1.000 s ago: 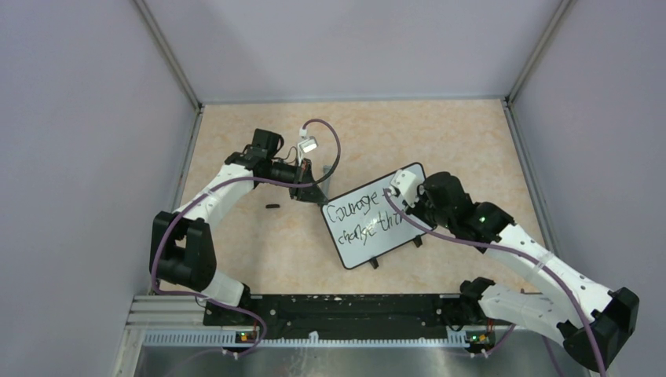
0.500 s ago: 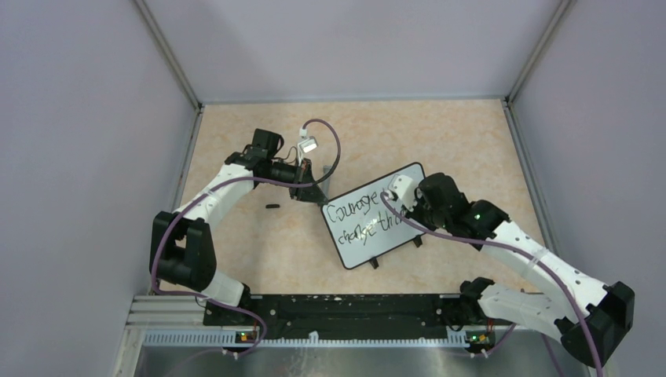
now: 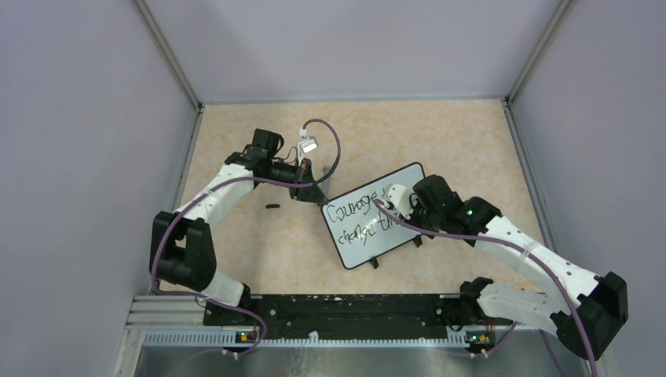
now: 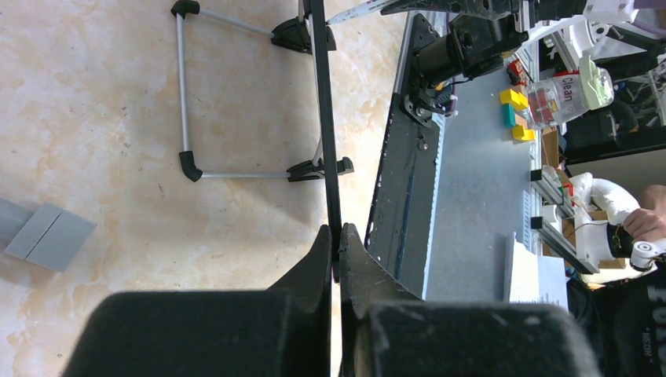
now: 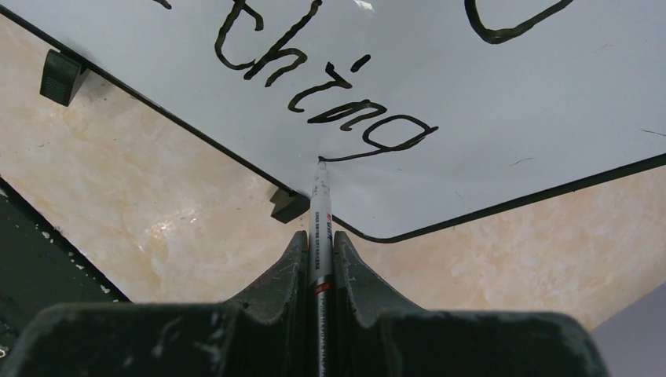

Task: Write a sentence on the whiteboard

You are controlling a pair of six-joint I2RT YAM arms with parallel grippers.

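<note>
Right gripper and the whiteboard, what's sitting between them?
A marker, seen in the right wrist view: the right gripper is shut on it, and its tip meets the whiteboard at the end of the sentence.

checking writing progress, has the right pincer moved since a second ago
Yes, the right pincer has shifted nearer the arm bases, away from the whiteboard's far right corner.

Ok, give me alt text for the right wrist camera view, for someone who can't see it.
The right pincer grips a marker, its tip touching the whiteboard at the tail of the g in "thing", part of the handwritten sentence. Beige table shows beyond the board's black rim.
</note>
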